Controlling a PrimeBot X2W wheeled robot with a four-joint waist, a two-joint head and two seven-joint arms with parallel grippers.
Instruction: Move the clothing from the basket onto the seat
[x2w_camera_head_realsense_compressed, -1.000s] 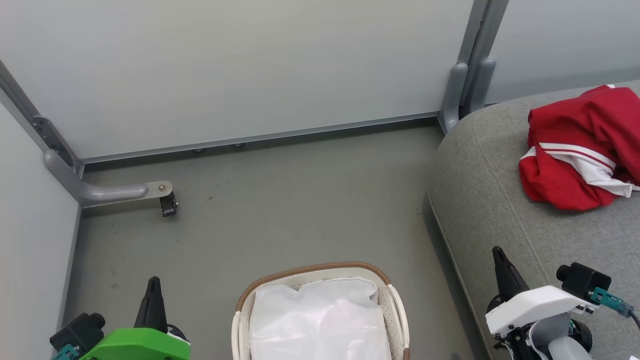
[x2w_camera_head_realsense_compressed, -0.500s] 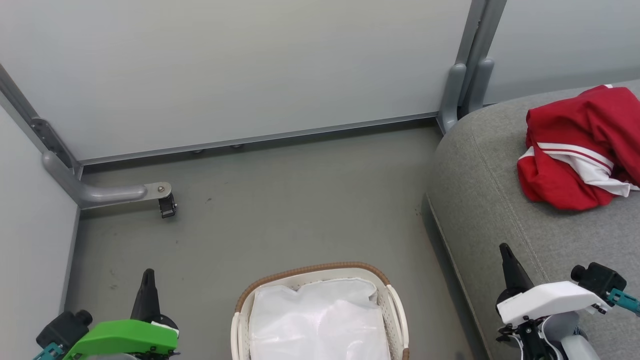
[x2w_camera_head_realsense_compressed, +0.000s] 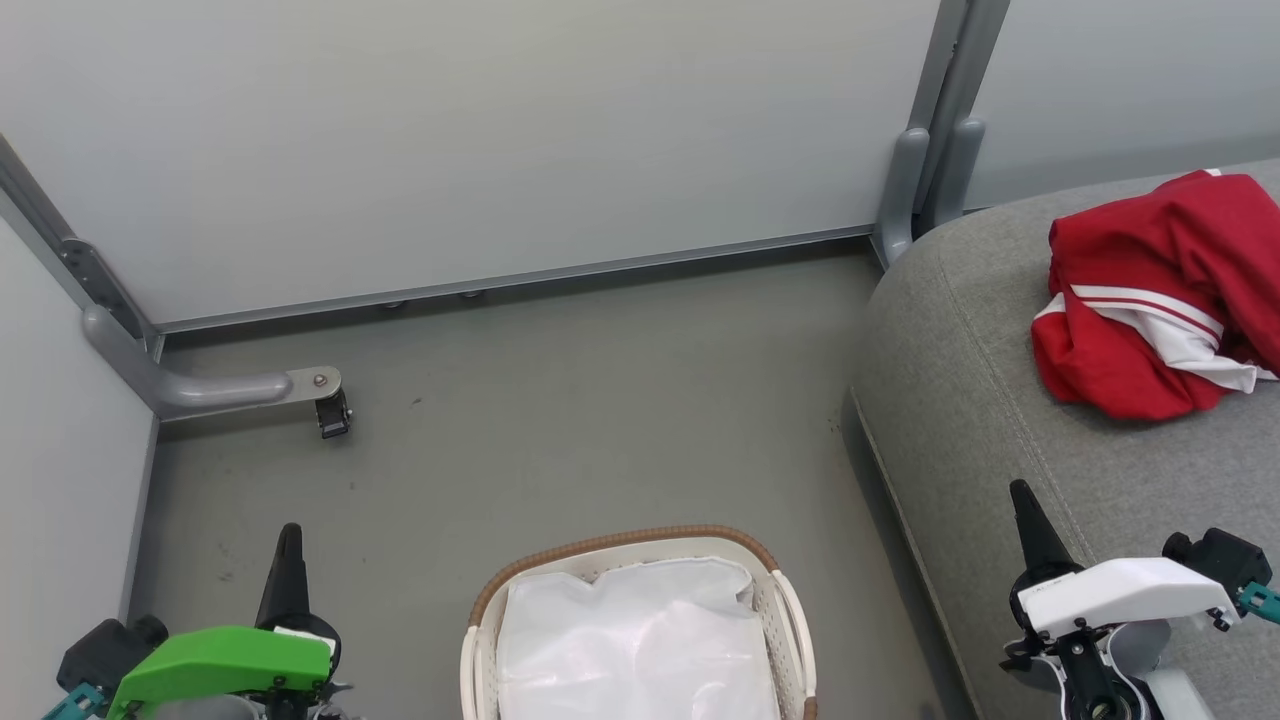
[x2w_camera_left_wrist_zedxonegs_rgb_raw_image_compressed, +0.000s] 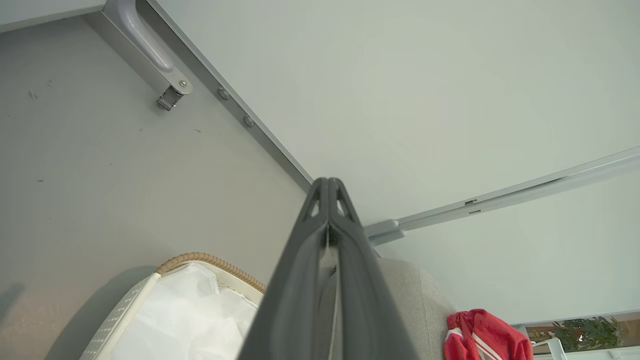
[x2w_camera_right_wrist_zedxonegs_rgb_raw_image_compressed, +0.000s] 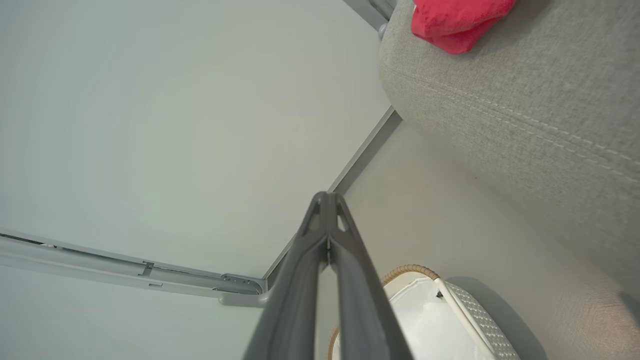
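Apparently little is left to do: the large grey woven-fabric upholstered seat (x2w_camera_head_realsense_compressed: 960, 400) spreads beyond and right of the right gripper (x2w_camera_head_realsense_compressed: 1024, 505), whose fingers are pressed together on nothing, and the red clothing with white striped trim (x2w_camera_head_realsense_compressed: 1130, 370) lies on it well past those tips. The small oval white slatted basket with a brown woven rim (x2w_camera_head_realsense_compressed: 620, 538) sits between the two finger pairs, showing bare white liner (x2w_camera_head_realsense_compressed: 640, 640), and the left gripper (x2w_camera_head_realsense_compressed: 288, 545) is closed and empty too, so finishing well likely means keeping both clear of the heap. The basket's near end and the heap's right side are cut off.
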